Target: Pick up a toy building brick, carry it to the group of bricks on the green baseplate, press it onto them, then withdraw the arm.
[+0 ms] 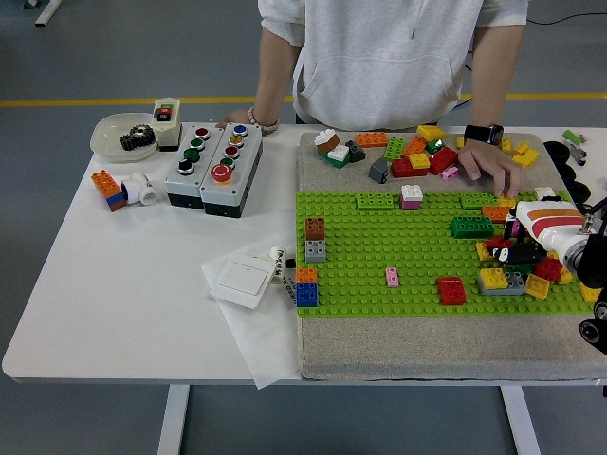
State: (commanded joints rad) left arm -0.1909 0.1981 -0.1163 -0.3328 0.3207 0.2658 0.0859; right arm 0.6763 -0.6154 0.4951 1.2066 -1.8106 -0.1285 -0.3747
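The green baseplate [379,256] lies on a grey mat at the table's right. A group of yellow, grey and red bricks [512,278] sits at its right end. My right hand [512,251], white with orange stripes and black fingers, reaches in from the right edge just above that group. Its fingers are curled on a small red brick [497,244], held low against the group. Single bricks stand on the plate: dark green [471,227], red [451,290], pink [392,277]. The left arm is out of view.
A person stands at the far side, one hand [493,166] resting on the mat by a pile of loose bricks [417,152], the other [242,121] on the table. Two button boxes [213,166], a bowl [123,137] and a white switch [237,280] are on the left.
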